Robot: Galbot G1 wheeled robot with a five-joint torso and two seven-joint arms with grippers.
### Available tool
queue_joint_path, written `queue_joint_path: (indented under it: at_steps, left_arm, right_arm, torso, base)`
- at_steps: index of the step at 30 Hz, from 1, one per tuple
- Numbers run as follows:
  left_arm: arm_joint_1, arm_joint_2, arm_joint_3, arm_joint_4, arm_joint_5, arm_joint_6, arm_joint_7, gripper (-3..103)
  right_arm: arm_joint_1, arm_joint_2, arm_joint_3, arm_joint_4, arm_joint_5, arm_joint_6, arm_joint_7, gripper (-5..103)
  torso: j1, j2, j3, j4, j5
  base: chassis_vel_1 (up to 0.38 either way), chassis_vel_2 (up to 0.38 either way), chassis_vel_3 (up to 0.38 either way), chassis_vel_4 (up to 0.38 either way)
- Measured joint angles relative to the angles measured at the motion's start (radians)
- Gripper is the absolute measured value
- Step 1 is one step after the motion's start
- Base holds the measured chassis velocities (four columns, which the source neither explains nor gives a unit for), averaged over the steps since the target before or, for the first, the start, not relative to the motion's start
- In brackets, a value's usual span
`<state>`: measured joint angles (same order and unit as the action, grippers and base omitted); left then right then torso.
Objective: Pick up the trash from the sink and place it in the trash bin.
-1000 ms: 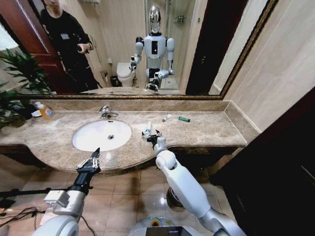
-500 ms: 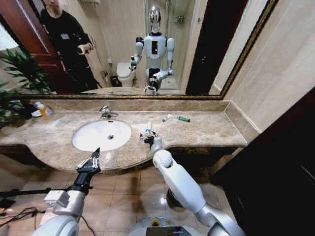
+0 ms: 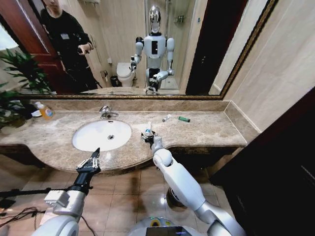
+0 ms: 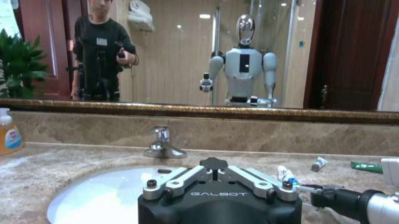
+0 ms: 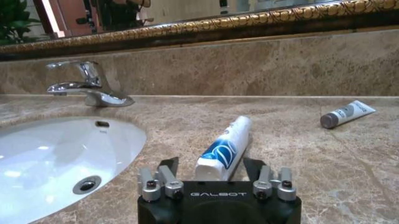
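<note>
Right gripper (image 5: 219,175) fingers spread around white-blue tube (image 5: 225,146) on desk (image 3: 206,129), sink (image 3: 101,134) at 9 o'clock. Left gripper (image 3: 89,161) fingers closed, idle.

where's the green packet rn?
Head view: the green packet lies on the countertop near the mirror, on the robot's right, just right of a small white tube, well beyond the right claw.

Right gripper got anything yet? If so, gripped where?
Nothing clamped yet. The right gripper has its jaws open on either side of the near end of a white-and-blue tube lying on the countertop. The left gripper is empty.
</note>
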<state>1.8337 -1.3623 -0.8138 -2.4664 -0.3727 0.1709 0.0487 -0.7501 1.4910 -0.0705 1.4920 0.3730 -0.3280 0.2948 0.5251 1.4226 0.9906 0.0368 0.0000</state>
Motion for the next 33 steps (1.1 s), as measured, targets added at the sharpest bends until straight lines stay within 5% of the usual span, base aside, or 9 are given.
queue_joint_path:
  at_steps: [5, 14, 33]
  left_arm:
    - [0.0, 0.0, 0.0, 0.0, 0.0, 0.0, 0.0, 0]
    - [0.0, 0.0, 0.0, 0.0, 0.0, 0.0, 0.0, 0]
    - [0.0, 0.0, 0.0, 0.0, 0.0, 0.0, 0.0, 0]
  right_arm:
    - [0.001, -0.005, 0.003, -0.008, -0.008, 0.003, -0.01, 50]
    - [0.002, -0.008, 0.005, -0.025, -0.067, 0.023, -0.036, 25]
    - [-0.085, -0.095, 0.045, 0.141, -0.059, 0.101, -0.067, 25]
  torso:
    - [0.0, 0.0, 0.0, 0.0, 0.0]
    - [0.0, 0.0, 0.0, 0.0, 0.0]
    - [0.0, 0.0, 0.0, 0.0001, 0.0001]
  base:
    - [0.0, 0.0, 0.0, 0.0]
    - [0.0, 0.0, 0.0, 0.0]
    - [0.0, 0.0, 0.0, 0.0]
